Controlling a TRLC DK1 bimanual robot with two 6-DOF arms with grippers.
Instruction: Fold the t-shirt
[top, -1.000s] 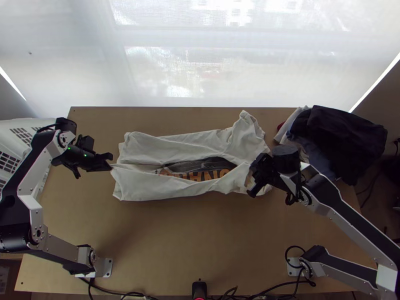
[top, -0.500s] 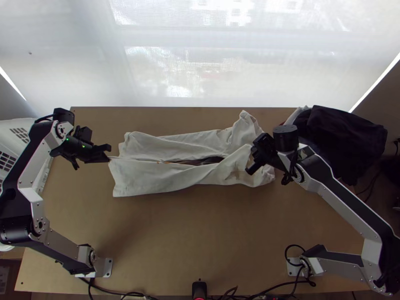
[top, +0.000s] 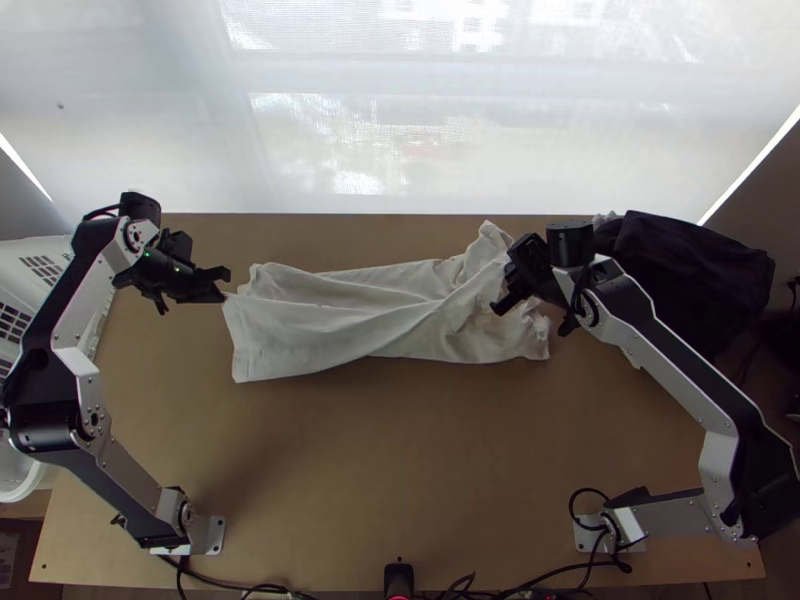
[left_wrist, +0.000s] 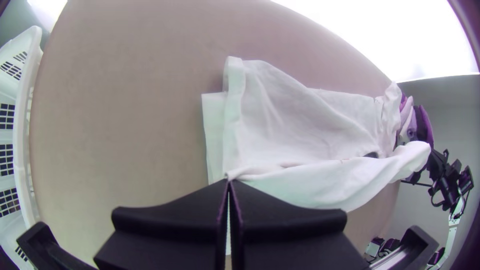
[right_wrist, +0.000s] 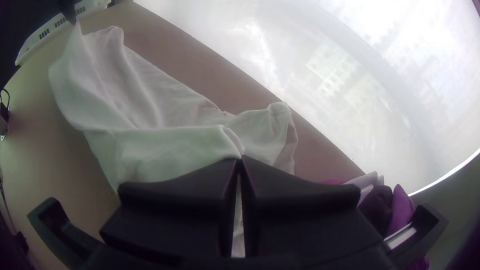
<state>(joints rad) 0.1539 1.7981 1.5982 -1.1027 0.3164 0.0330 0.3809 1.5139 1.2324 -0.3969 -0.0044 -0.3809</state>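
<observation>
Top view shows the cream t-shirt (top: 340, 315) in the far half of the table (top: 350, 480), running crosswise between the two grippers, its far side roughly along the table's far edge. It is partly folded: a loose near flap slants over the layers beneath, creased toward its right end, where the fabric bunches. A small dark patch peeks out between the layers in the left wrist view.

Near the table's left edge, the left gripper (top: 224, 288) has its fingers pressed together on the left end of the flap, pinching a small peak of cloth. Over the shirt's right end, the right gripper (top: 508, 275) also has its fingers closed on the flap, gripping a bunched bit of it. Between the two, the fabric hangs in soft, slanting folds.

By the table's far right corner sits a pile of dark clothes (top: 690, 270), with some paler cloth at its side. A white slatted basket (top: 90, 255) stands against the left edge, and a small black device (top: 398, 578) sits mid-way along the near edge.
</observation>
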